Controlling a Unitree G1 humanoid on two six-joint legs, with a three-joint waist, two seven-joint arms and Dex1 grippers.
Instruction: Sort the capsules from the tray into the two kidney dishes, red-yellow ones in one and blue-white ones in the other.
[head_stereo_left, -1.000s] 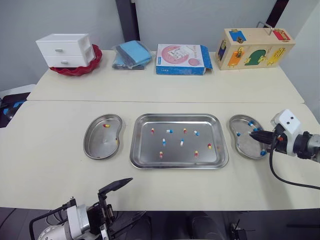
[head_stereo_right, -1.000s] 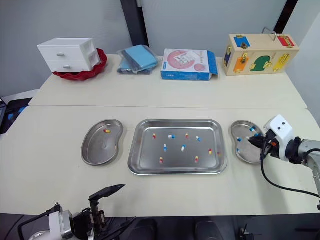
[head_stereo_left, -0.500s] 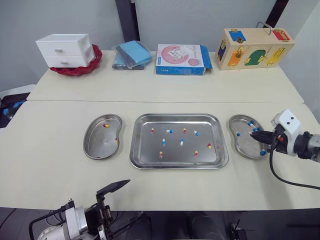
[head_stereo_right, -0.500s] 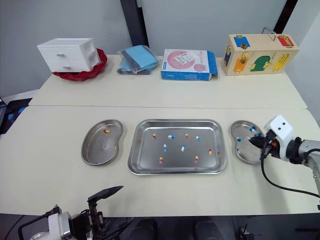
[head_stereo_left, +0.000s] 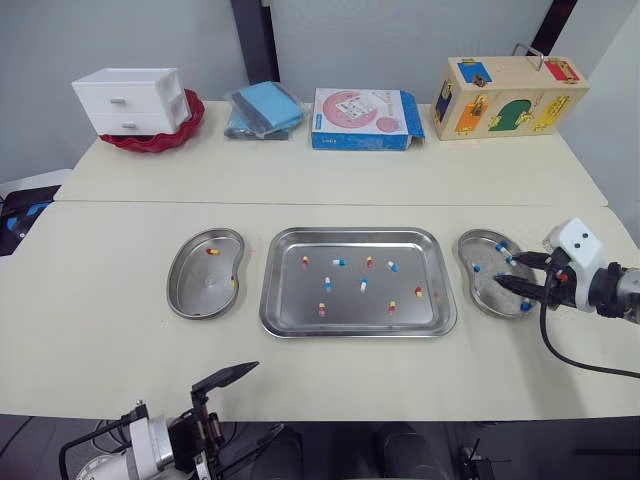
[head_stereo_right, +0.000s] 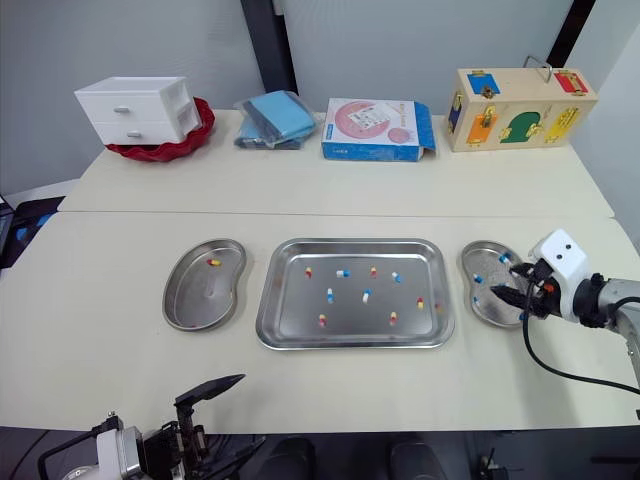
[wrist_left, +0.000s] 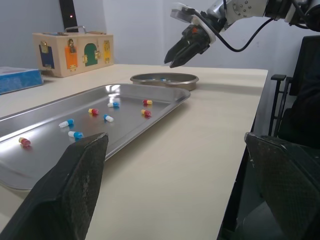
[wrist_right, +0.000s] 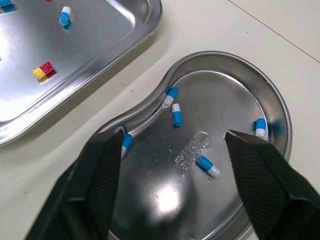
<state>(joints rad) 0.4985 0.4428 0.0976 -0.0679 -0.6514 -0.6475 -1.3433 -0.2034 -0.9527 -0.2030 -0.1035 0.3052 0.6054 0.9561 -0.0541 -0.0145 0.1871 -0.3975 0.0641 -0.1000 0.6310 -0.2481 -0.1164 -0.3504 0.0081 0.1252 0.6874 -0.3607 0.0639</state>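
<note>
A steel tray (head_stereo_left: 350, 312) lies mid-table with several capsules in it, both blue-white (head_stereo_left: 339, 262) and red-yellow (head_stereo_left: 305, 262). The left kidney dish (head_stereo_left: 200, 290) holds red-yellow capsules (head_stereo_left: 213, 251). The right kidney dish (head_stereo_left: 488, 292) holds several blue-white capsules (wrist_right: 176, 114). My right gripper (head_stereo_left: 506, 269) hovers just above this dish, open, with nothing between its fingers (wrist_right: 95, 200). One blue-white capsule (wrist_right: 207, 166) lies on the dish floor beneath it. My left gripper (head_stereo_left: 222, 385) hovers open at the table's front edge, far from the tray.
Along the far side stand a white drawer box (head_stereo_left: 130, 100) on a red bowl, a blue packet (head_stereo_left: 265, 108), a pink-and-blue carton (head_stereo_left: 365, 117) and a wooden lock box (head_stereo_left: 508, 96). Bare tabletop surrounds the tray and dishes.
My right gripper, shut before, has opened over the right kidney dish. My left gripper has sunk slightly at the front edge.
</note>
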